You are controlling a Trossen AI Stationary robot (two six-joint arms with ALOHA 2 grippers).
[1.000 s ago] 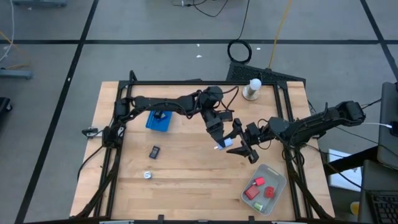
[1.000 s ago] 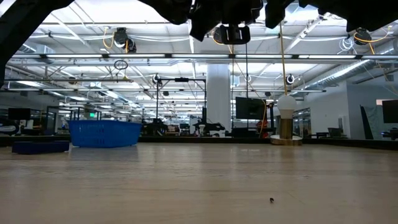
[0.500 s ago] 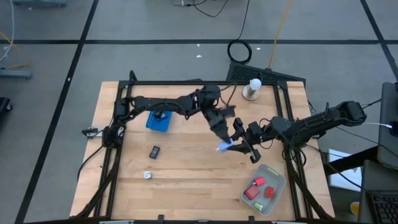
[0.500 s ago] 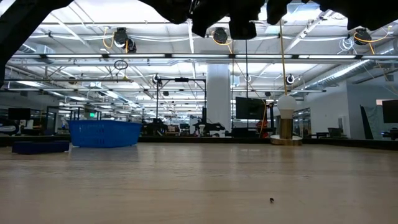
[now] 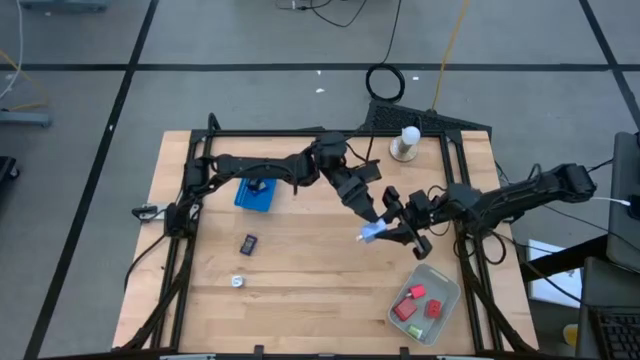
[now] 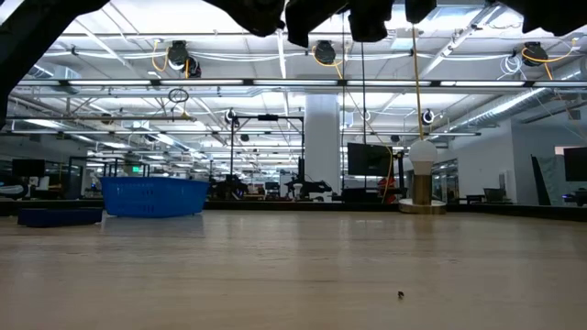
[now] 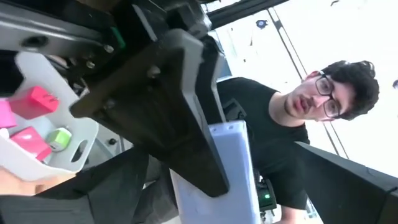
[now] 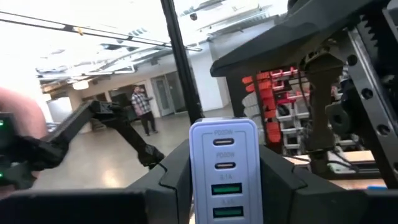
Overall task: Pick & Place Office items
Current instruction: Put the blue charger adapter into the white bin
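A large open industrial lab: exposed ceiling trusses point(image 6: 275, 87) with strip lights, concrete floor point(image 5: 250, 35) marked with tape lines, far shelving racks point(image 8: 280, 106).

Translucent tray point(image 5: 446, 283) at table's point(image 5: 300, 290) right front; white stand point(image 5: 406, 143) far back

My left gripper point(image 5: 368, 207) now stands open and is pulled back from the light blue charger point(image 5: 371, 234), toward the far side of the table. My right gripper point(image 5: 385, 232) now closes on the charger alone and carries it a little nearer to the tray point(image 5: 449, 297) than before.
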